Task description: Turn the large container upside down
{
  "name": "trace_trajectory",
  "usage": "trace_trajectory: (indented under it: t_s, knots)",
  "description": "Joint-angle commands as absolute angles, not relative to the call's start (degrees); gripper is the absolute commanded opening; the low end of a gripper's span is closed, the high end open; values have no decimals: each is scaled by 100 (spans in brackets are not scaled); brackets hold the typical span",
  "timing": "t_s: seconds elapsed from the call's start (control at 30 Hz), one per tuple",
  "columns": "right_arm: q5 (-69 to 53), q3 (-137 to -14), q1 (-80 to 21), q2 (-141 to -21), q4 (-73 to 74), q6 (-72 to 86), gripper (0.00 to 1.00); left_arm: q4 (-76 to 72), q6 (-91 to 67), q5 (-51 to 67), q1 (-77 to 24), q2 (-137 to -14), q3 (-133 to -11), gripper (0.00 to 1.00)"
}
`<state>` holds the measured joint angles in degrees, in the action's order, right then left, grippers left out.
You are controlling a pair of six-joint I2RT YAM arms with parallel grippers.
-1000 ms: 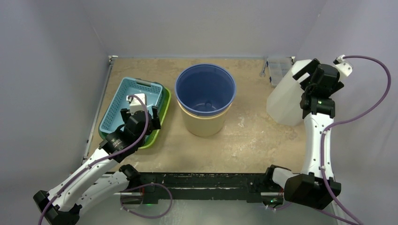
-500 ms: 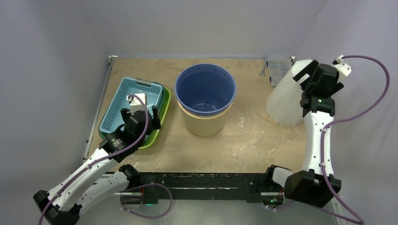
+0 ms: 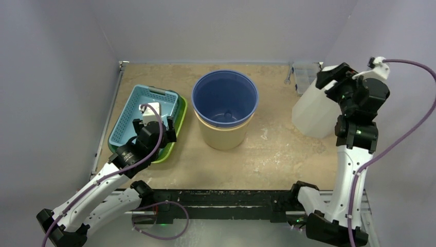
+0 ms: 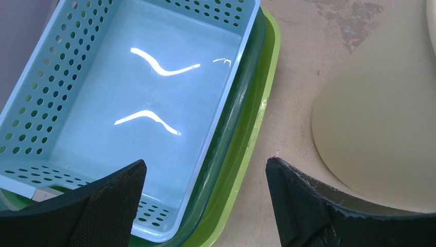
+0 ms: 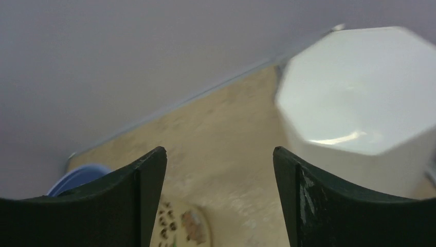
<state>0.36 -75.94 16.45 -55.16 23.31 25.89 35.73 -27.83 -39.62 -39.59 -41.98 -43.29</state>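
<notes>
The large container [image 3: 312, 114] is a white, translucent, octagonal tub standing at the table's right side. In the right wrist view its upper face [image 5: 360, 87] looks flat and closed. My right gripper [image 3: 331, 78] hovers above its top far edge, open, apart from it, with nothing between the fingers [image 5: 218, 152]. My left gripper [image 3: 153, 126] is open over the near right corner of the light blue basket [image 4: 128, 98]; its jaws straddle the basket's rim and the green tray's edge [image 4: 205, 164] without holding anything.
A blue bucket nested in a beige one [image 3: 224, 108] stands upright mid-table. The perforated basket [image 3: 141, 113] sits in a green tray [image 3: 177, 126] at the left. A small clear box [image 3: 304, 72] lies at the back right corner. Grey walls enclose the table.
My right arm has risen off the white container, and its jaws have narrowed slightly. The left arm and all objects stayed put.
</notes>
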Motion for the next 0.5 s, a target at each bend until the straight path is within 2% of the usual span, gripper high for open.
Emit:
trace_trajectory:
  t_s: [0.0, 0.13, 0.27, 0.47]
  knots:
    - [-3744, -7541, 1219, -5968, 2067, 2784, 76, 3456, -2691, -3938, -3934, -4182, -4525, 86]
    - [-1849, -8067, -896, -6661, 3173, 2025, 78, 3454, -2689, -3922, -3934, -4183, -4526, 86]
    - [-1796, -8077, -1304, -7029, 3315, 2277, 72, 3486, -2716, -3986, -3936, -4180, -4526, 85]
    - [-1431, -8163, -1723, -7172, 3375, 2179, 70, 3504, -2742, -4035, -3933, -4177, -4526, 85]
